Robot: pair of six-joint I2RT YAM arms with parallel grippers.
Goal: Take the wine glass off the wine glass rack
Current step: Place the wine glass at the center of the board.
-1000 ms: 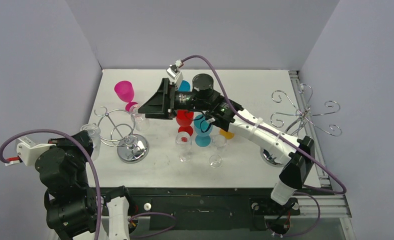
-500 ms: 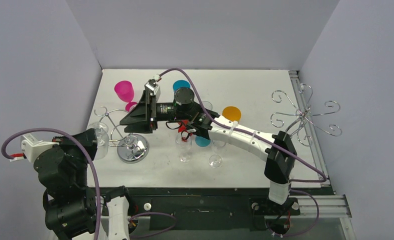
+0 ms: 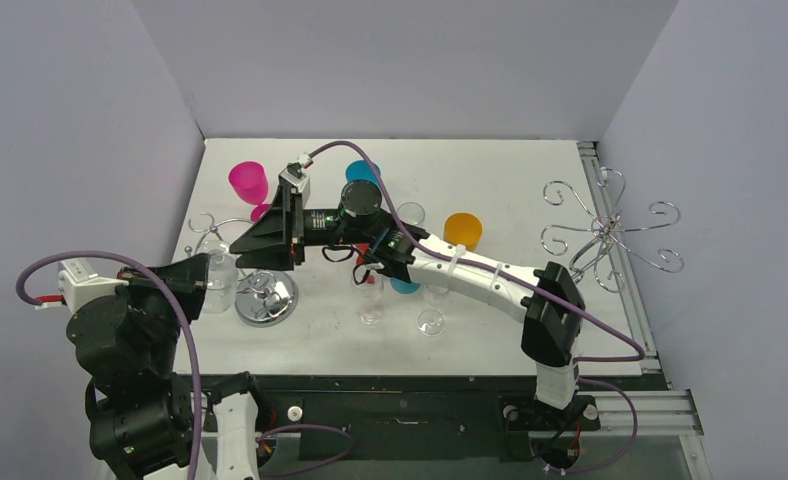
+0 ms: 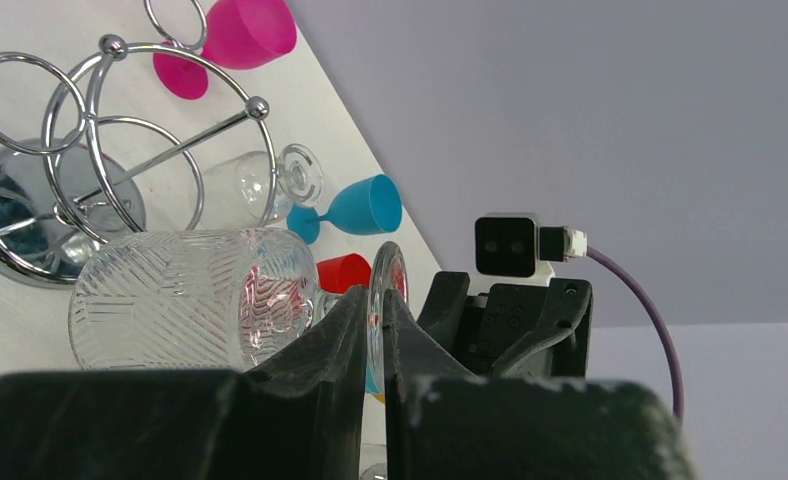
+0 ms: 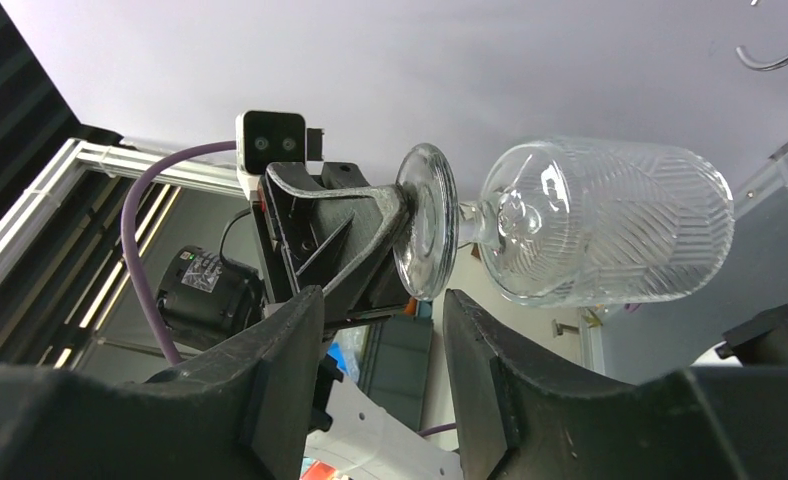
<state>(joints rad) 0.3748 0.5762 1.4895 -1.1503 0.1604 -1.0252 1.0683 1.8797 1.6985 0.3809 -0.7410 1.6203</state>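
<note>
A clear cut-pattern wine glass [image 4: 190, 300] lies sideways in the air, and my left gripper [image 4: 375, 300] is shut on its round foot [image 5: 425, 235]. The bowl [image 5: 610, 225] points away from the left fingers, with no rack wire around it. The chrome wine glass rack [image 3: 265, 297] stands just right of the glass [image 3: 222, 285] in the top view. Another clear glass [image 4: 260, 185] lies among the rack's wire loops [image 4: 100, 120]. My right gripper [image 5: 382, 330] is open just below the foot's edge, one finger on each side, touching nothing. It faces the left gripper [image 3: 205, 283].
A red glass [image 3: 250, 183], a blue one [image 3: 362, 172], an orange one [image 3: 462, 230] and two clear glasses [image 3: 370, 300] [image 3: 433, 320] stand mid-table under the right arm. A second wire rack [image 3: 610, 235] stands at the right edge. Walls close in on three sides.
The right arm has swung left across the table to the held glass, and its jaws have narrowed. The left gripper has carried the glass a little to the right.
</note>
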